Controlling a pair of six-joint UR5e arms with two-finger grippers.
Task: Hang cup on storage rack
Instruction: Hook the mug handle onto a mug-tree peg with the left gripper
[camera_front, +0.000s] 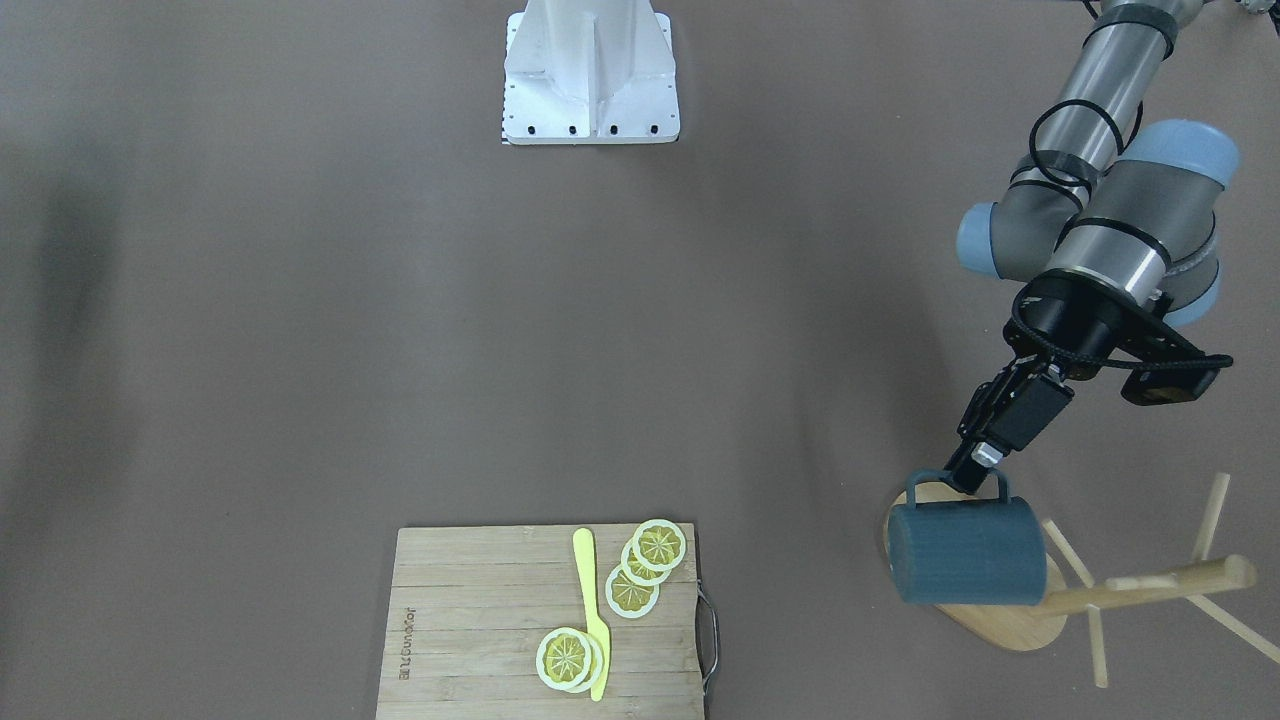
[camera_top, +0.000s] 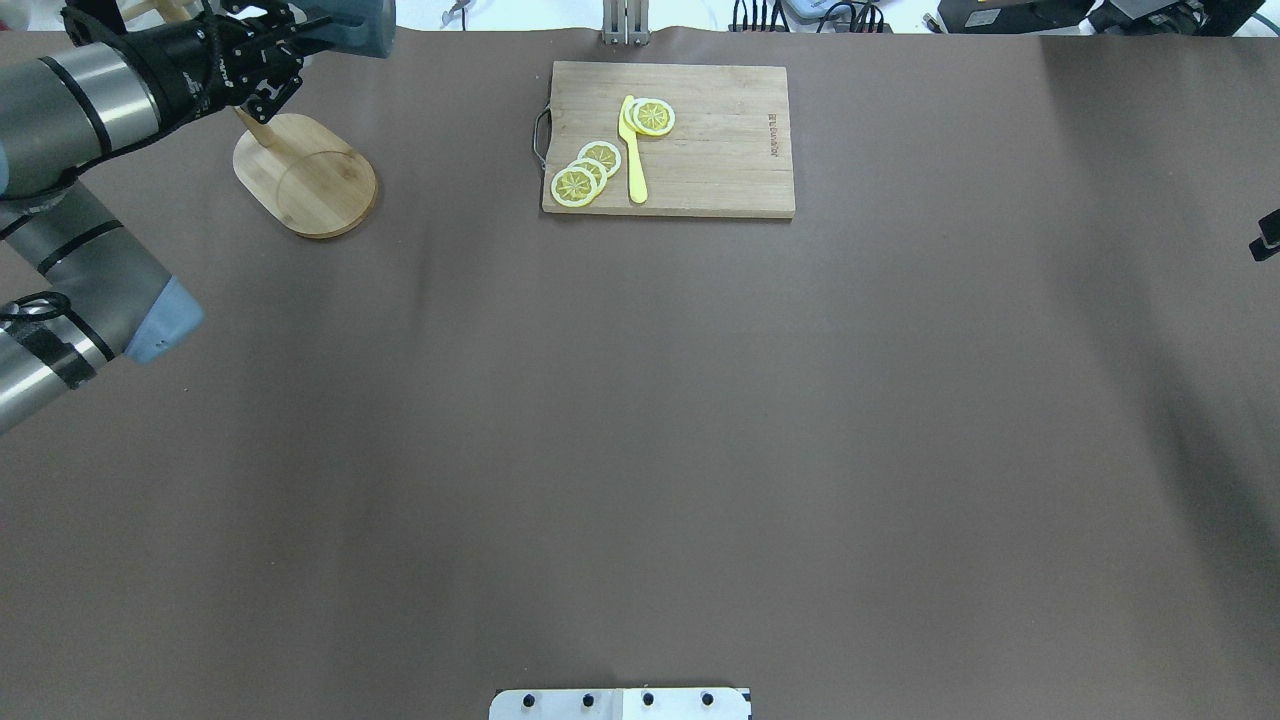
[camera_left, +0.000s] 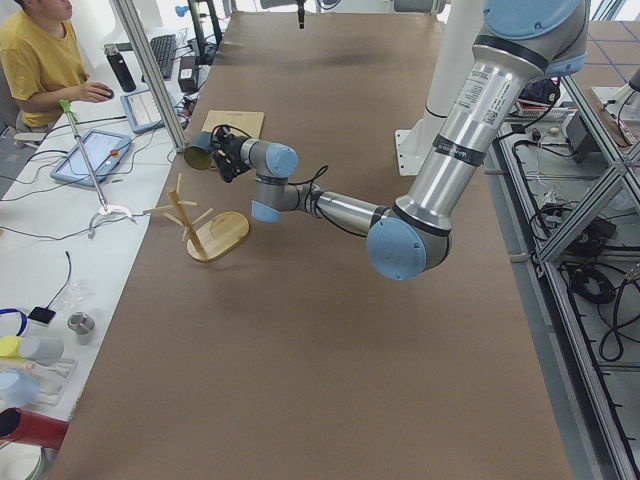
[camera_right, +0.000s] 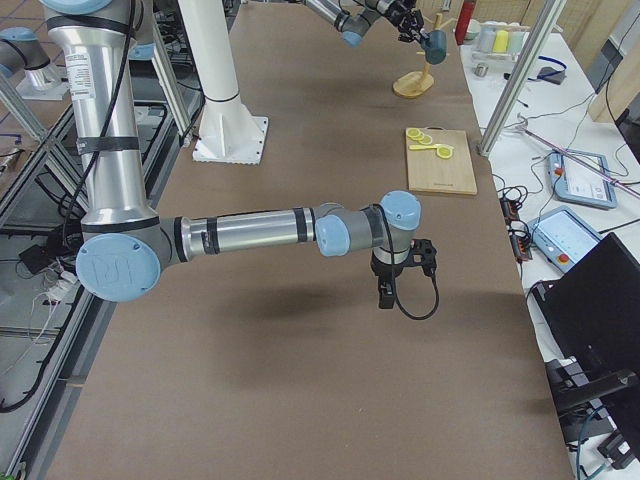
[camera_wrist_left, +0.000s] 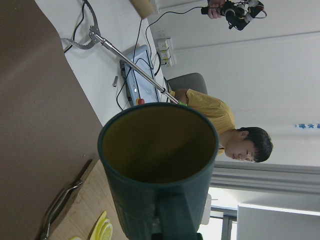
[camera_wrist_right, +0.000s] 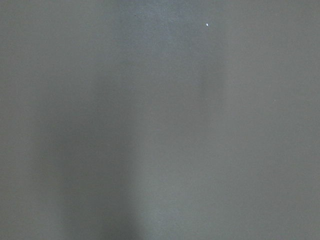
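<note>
Brown matting covers the table (camera_front: 300, 300). Facing the robot, we see the left gripper (camera_front: 968, 478) clamped on the handle of the cup (camera_front: 965, 555). It hangs on its side over the base of the storage rack (camera_front: 1150, 583), with the pegs toward its mouth end. Overhead, the frame's edge cuts off the cup. The left wrist view hides the pegs. The right gripper (camera_right: 385, 293) is well apart, and we cannot tell its opening.
</note>
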